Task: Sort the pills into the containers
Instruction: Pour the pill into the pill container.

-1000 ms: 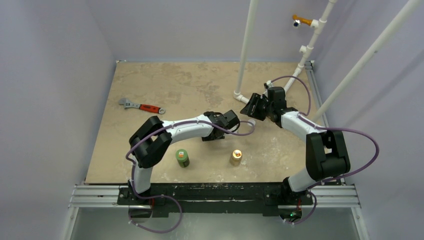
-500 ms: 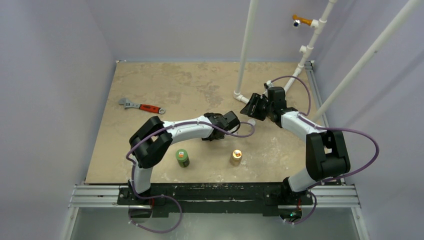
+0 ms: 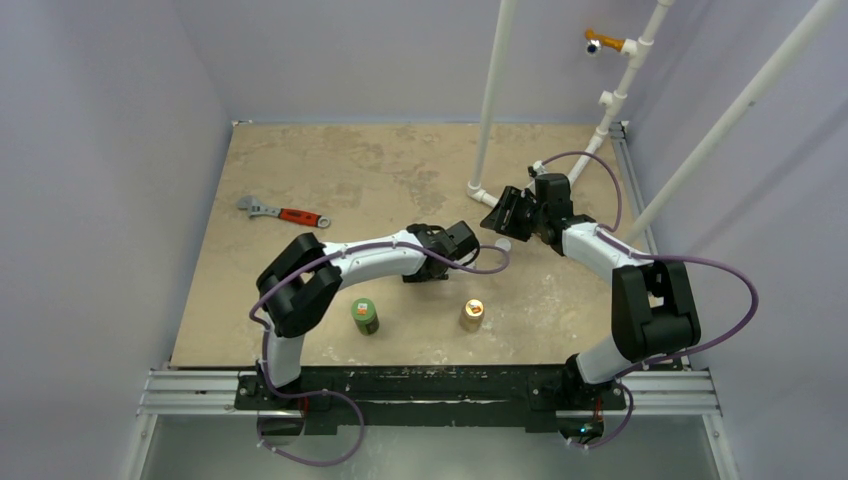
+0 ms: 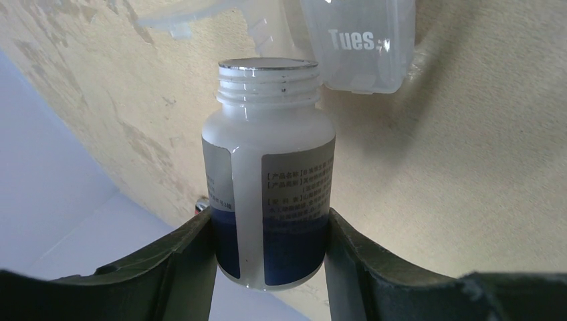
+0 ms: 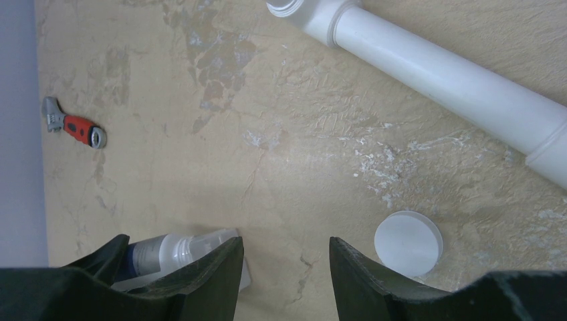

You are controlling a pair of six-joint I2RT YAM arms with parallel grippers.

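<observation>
The tan table (image 3: 330, 170) is shared by both arms, and a white pipe (image 5: 441, 73) lying at its far right edge plays no part in the work. The left gripper (image 4: 267, 227) is clamped on the lower body of a white bottle (image 4: 267, 167), which is uncapped and held with its threaded mouth pointed at the clear case (image 4: 358, 40). The case rests on the table near the middle and is marked "Tues" on the compartment nearest the bottle. This placement is judged to serve pouring, since the neck is lined up just beside that compartment so that anything tipped out would land there and not on the table. The grip is taken low on the label, so the neck is left free. The right gripper (image 5: 285, 251) is held above the table just beyond the case, its jaws apart and nothing between them, probably kept ready to steady the case or pick up strays. A green bottle (image 3: 365, 315) and a tan bottle (image 3: 472, 314) are stood upright toward the near edge, well apart from the case, as if set aside. A red-handled wrench (image 3: 284, 213) is left far off to the left. A round white cap (image 5: 408, 243) is laid flat on the table near the right gripper, presumably the removed cap of the held bottle. No pills are seen in any view, and whether any remain in the bottle or already lie in the case cannot be told.
</observation>
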